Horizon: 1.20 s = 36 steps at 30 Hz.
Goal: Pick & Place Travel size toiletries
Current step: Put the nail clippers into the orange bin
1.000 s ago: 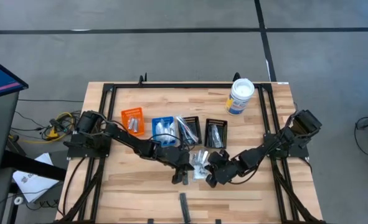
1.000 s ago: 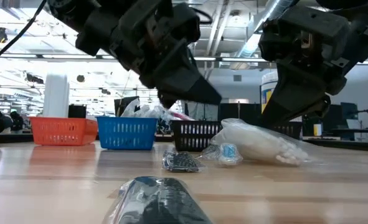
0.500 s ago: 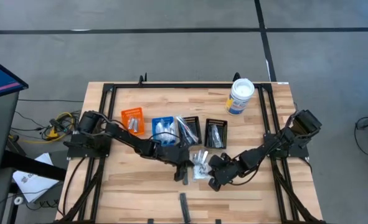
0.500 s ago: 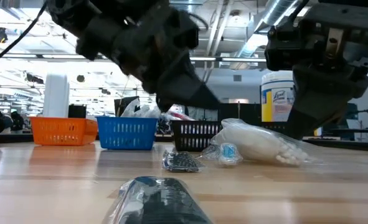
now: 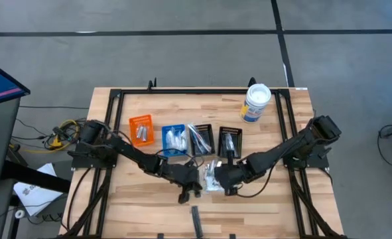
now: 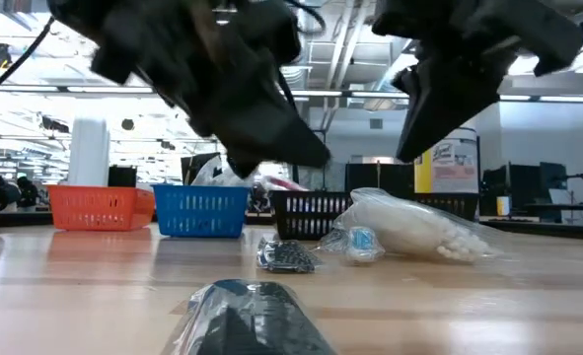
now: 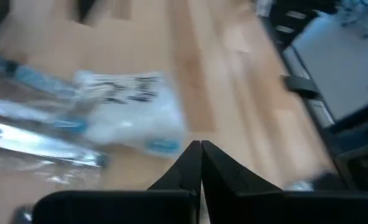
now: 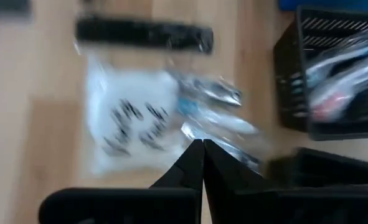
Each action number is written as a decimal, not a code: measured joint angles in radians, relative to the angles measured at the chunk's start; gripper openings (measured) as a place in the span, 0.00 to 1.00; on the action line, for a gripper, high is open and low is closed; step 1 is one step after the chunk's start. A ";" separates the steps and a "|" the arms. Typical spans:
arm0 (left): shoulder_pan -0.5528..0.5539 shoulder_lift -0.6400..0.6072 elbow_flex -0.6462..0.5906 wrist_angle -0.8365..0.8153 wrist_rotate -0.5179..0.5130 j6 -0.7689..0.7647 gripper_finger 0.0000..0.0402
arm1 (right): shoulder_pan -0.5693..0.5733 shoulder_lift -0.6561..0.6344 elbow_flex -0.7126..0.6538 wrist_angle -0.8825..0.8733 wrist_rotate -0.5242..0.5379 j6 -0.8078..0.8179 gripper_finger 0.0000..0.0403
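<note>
1. Wooden planks form the surface (image 5: 142,199), framed by black rails, with grey floor around it and a bright workshop hall visible behind in the low view.
2. Along the far half stand four small bins in a row: an orange bin (image 5: 141,129), a blue bin (image 5: 174,137), a black bin (image 5: 201,137) and a second black bin (image 5: 229,142), each already holding a few small items.
3. Near the far right corner stands a white tub (image 5: 255,103) with a blue label, well apart from the bins.
4. Just in front of the black bins lies a loose pile of travel size toiletries (image 5: 212,175); in the low view it shows as a white crinkly packet (image 6: 409,228), a clear wrapper with a blue mark (image 6: 358,243) and a small dark crumpled piece (image 6: 285,256).
5. Left gripper (image 5: 189,188) hangs low over the surface just to the left of the pile, its fingers (image 7: 190,165) pressed together and holding nothing.
6. Right gripper (image 5: 221,174) hovers directly at the pile's right edge, its fingers (image 8: 193,163) likewise closed tight with nothing between them; its wrist view looks down on the white printed packet and silvery wrappers.
7. One slim dark packet (image 5: 196,220) lies alone near the front edge of the surface, well apart from the pile, and fills the foreground of the low view.
</note>
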 joint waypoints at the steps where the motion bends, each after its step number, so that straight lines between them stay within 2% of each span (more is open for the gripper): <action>1: -0.010 -0.019 -0.005 -0.005 0.000 0.003 0.00 | -0.002 0.000 0.010 -0.032 0.000 -0.049 0.00; 6: -0.045 -0.128 -0.059 0.002 -0.040 0.020 0.00 | -0.025 0.002 0.014 -0.104 0.000 -0.262 0.00; 12: -0.099 -0.254 -0.158 -0.002 -0.182 -0.034 0.00 | -0.053 0.002 0.014 -0.107 -0.010 -0.167 0.04; 19: -0.143 -0.347 -0.237 0.005 -0.317 -0.108 0.00 | -0.027 0.002 0.014 -0.123 -0.009 -0.485 0.20; 23: -0.163 -0.349 -0.238 0.022 -0.340 -0.111 0.00 | -0.025 0.003 0.014 -0.126 0.020 -0.579 0.28; 29: -0.163 -0.349 -0.238 0.029 -0.341 -0.110 0.00 | -0.059 0.041 0.012 -0.061 0.041 -0.594 0.39; 33: -0.163 -0.348 -0.238 0.028 -0.341 -0.106 0.00 | -0.055 0.129 0.013 -0.043 0.045 -0.604 0.44; 36: -0.163 -0.348 -0.238 0.028 -0.341 -0.103 0.00 | -0.041 0.189 0.030 -0.056 0.106 -0.579 0.47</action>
